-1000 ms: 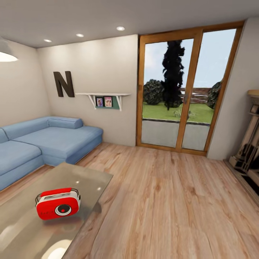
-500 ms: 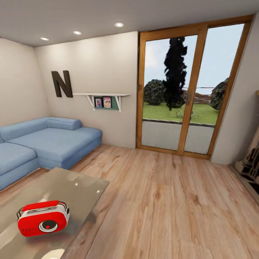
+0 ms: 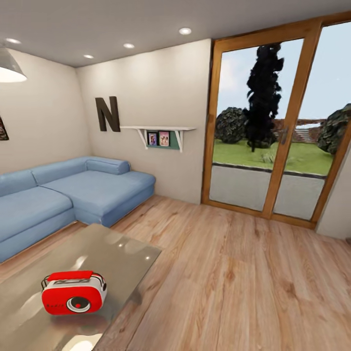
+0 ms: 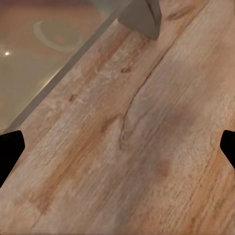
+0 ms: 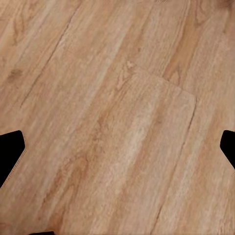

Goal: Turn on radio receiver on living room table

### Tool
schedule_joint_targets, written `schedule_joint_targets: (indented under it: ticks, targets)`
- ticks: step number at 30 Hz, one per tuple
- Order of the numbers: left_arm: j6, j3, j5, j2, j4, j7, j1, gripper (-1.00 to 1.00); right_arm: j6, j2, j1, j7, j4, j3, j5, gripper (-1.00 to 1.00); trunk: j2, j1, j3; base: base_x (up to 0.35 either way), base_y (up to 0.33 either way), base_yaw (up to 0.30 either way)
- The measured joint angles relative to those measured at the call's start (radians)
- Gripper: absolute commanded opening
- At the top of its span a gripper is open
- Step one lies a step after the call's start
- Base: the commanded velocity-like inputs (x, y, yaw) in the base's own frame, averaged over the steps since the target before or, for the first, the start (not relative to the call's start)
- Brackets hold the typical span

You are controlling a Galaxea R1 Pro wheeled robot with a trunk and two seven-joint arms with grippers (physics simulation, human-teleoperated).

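Radio receiver [image 3: 74, 292] stands upright on the tabletop [image 3: 117, 253], toward its near end and closer to the long edge that borders the open wood floor [image 3: 234, 282] than to the sofa-side edge. Dial face turned toward the camera; long axis runs roughly across the head view, handle on top.

Radio lies low and left in the head view, so by my reading the left arm is the nearer one; the base probably needs to close in first.

Left wrist view: left gripper [image 4: 117, 142] with dark fingertips at both picture edges, jaws wide apart, hanging over floorboards just beside a tabletop edge and a grey leg [image 4: 142, 17]. Right wrist view: right gripper [image 5: 117, 147], jaws likewise spread, nothing held, plain floor beneath.

Head view alone gives the radio, the blue sofa [image 3: 63, 195] and the glass doors [image 3: 278, 131].
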Motion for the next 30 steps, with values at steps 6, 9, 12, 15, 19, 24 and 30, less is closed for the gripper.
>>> schedule_joint_targets:
  ticks: [6, 9, 12, 15, 19, 24, 30]
  targets:
    - [0.000, 0.000, 0.000, 0.000, -0.001, 0.000, 0.000, 1.00, 0.000, 0.000, 0.000, 0.000, 0.000, 0.000, 0.000, 1.00, 0.000, 0.000, 0.000, 0.001, 0.000, 0.284]
    - [0.000, 0.000, 0.000, 0.000, 0.000, 0.000, 0.000, 1.00, 0.000, 0.000, 0.000, 0.000, 0.000, 0.000, 0.000, 1.00, 0.000, 0.000, 0.000, 0.000, 0.000, 0.284]
    - [-0.001, 0.000, 0.000, 0.000, -0.001, 0.000, 0.000, 1.00, 0.000, 0.000, 0.000, 0.000, 0.000, 0.000, 0.000, 1.00, 0.000, 0.000, 0.000, 0.000, 0.000, 0.284]
    - [-0.002, 0.000, 0.000, 0.000, -0.001, 0.000, 0.000, 1.00, 0.000, 0.001, 0.000, 0.000, 0.000, 0.000, 0.000, 1.00, 0.000, 0.000, 0.000, 0.000, 0.000, 0.284]
    - [-0.003, 0.000, 0.000, 0.000, -0.001, 0.000, 0.000, 1.00, 0.000, 0.000, 0.000, 0.000, 0.000, 0.000, 0.000, 1.00, 0.000, 0.000, 0.000, 0.000, 0.000, 0.284]
    - [-0.003, 0.000, 0.000, 0.000, -0.001, 0.000, 0.000, 1.00, 0.000, 0.000, 0.000, 0.000, 0.000, 0.000, 0.000, 1.00, 0.000, 0.000, 0.000, 0.000, 0.000, 0.284]
    - [-0.003, 0.000, 0.000, 0.000, -0.001, 0.000, 0.000, 1.00, 0.000, 0.000, 0.000, 0.000, 0.000, 0.000, 0.000, 1.00, 0.000, 0.000, 0.000, 0.000, 0.000, 0.284]
